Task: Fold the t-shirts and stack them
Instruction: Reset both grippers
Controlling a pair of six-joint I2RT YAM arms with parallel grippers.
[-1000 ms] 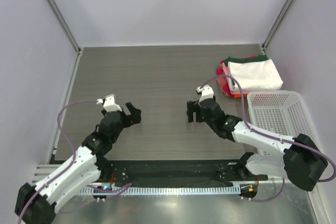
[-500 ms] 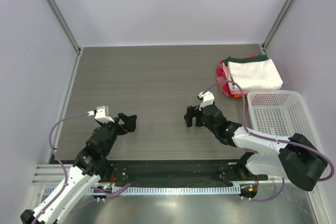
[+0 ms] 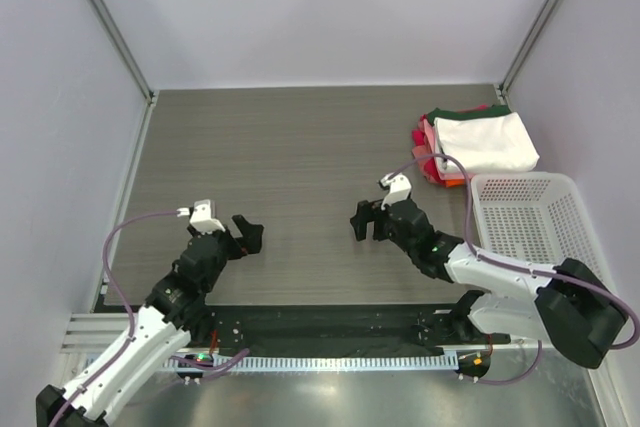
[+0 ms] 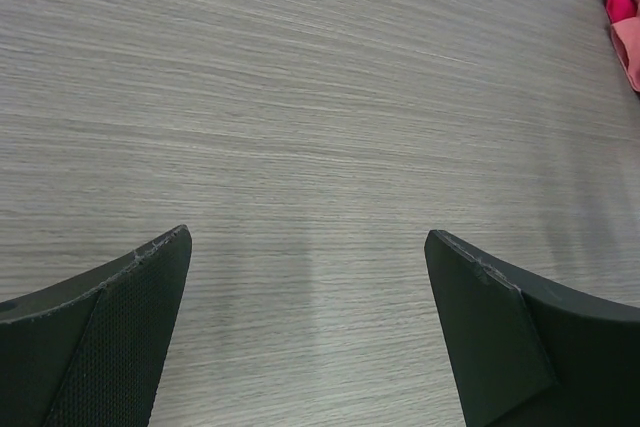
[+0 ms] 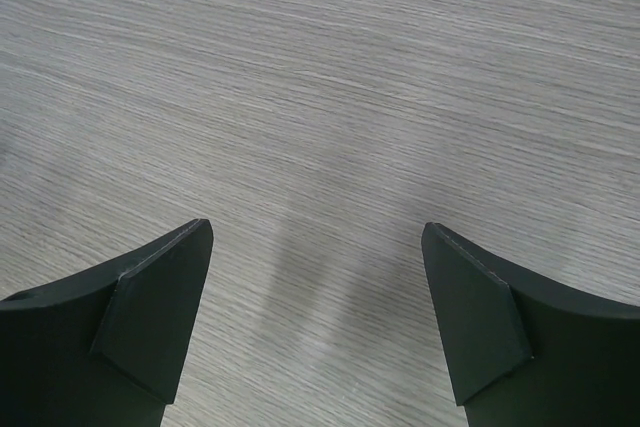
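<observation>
A stack of folded t-shirts [image 3: 470,147] lies at the back right of the table, a cream-white one [image 3: 487,142] on top, with pink, red and orange layers and dark green cloth showing at the edges. A pink and red edge of the stack [image 4: 622,9] shows at the top right of the left wrist view. My left gripper [image 3: 247,235] is open and empty over bare table at the front left [image 4: 308,237]. My right gripper [image 3: 364,220] is open and empty over bare table near the middle [image 5: 318,229], well short of the stack.
A white plastic mesh basket [image 3: 530,222] stands at the right, just in front of the stack. Grey walls and metal corner posts enclose the wood-grain table [image 3: 300,147]. A black rail runs along the near edge by the arm bases.
The left arm has pulled back toward its base and lowered, then eased slightly right. The right arm drew back a little toward its base. Both grippers stay open and empty.
</observation>
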